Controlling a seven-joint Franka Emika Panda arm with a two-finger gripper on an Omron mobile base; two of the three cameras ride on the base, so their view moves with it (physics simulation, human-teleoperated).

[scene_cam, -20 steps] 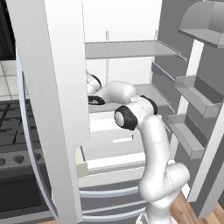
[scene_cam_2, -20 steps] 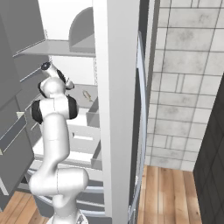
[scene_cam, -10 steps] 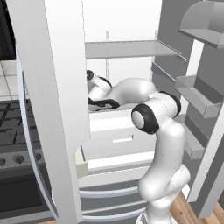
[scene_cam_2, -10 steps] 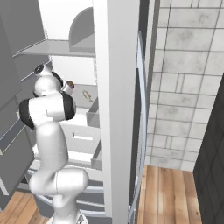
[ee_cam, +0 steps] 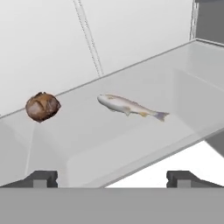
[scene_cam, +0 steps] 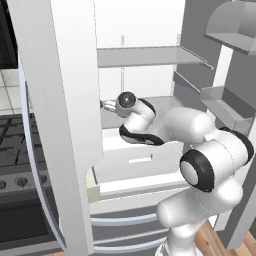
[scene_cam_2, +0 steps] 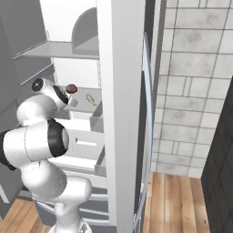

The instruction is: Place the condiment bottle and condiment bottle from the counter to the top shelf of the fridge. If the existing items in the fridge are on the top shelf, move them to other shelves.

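Reaching into the open fridge, the arm [scene_cam: 165,125] has its gripper [ee_cam: 111,177] low over a shelf [ee_cam: 131,144], jaws spread wide with nothing between them; the two dark fingertips [ee_cam: 41,178] stand far apart at the bottom of the hand view. On this shelf, at centre frame of the hand view, lies a small silvery fish [ee_cam: 129,106], flat on its side, tail toward the right. To its left, well apart from it, sits a round brown lump [ee_cam: 42,106], bread roll or meat, cannot tell which; it also shows in the right base view as a brown spot [scene_cam_2: 71,88] beside the hand, with the fish [scene_cam_2: 90,98] just right of it. A higher shelf [scene_cam: 145,56] in the upper middle of the left base view looks bare. The two condiment bottles are not visible in these frames; by the task wording they should be on the tabletop. Judgement on handling: bottles likely rigid, smooth and moderately light, prone to tipping if nudged near the cap; best taken around the mid-body, jaws level, bottle upright. Fish looks slick and thin, so a grasp across its thickest part, behind the head, seems safest. Whether the shelf with the fish counts as the top shelf is unclear.
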